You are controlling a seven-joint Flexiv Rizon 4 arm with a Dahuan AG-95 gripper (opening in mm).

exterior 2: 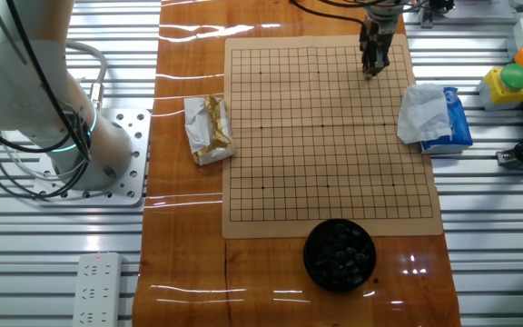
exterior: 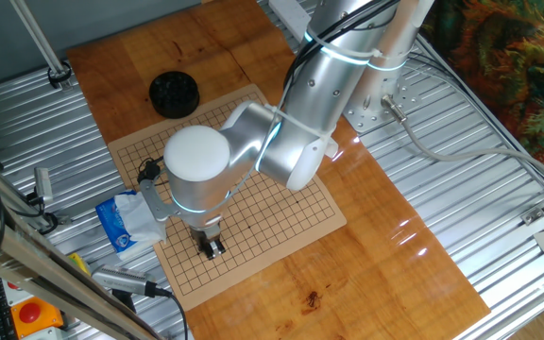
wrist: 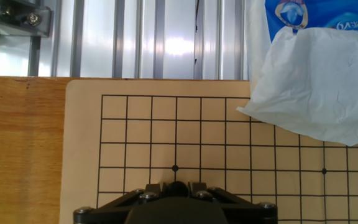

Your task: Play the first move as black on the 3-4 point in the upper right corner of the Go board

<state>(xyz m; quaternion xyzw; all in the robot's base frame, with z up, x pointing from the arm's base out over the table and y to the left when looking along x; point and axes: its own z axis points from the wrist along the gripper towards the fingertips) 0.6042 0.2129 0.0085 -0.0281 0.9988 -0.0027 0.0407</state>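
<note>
The Go board (exterior 2: 330, 195) lies on the wooden table and no stones show on its grid. My gripper (exterior 2: 371, 65) hangs low over its upper right corner, also seen in both fixed views (exterior: 213, 247). In the hand view the jaws are shut on a round black stone (wrist: 176, 188) at the bottom edge, just short of the corner star dot (wrist: 175, 168). A 3-4 point (wrist: 176, 143) is the crossing one line beyond that dot. I cannot tell whether the stone touches the board.
A black bowl of stones (exterior 2: 339, 254) stands off the board's near edge. A blue tissue pack with white tissue (exterior 2: 434, 116) overlaps the board's right edge, close to my gripper (wrist: 316, 74). A crumpled wrapper (exterior 2: 209, 130) lies left of the board.
</note>
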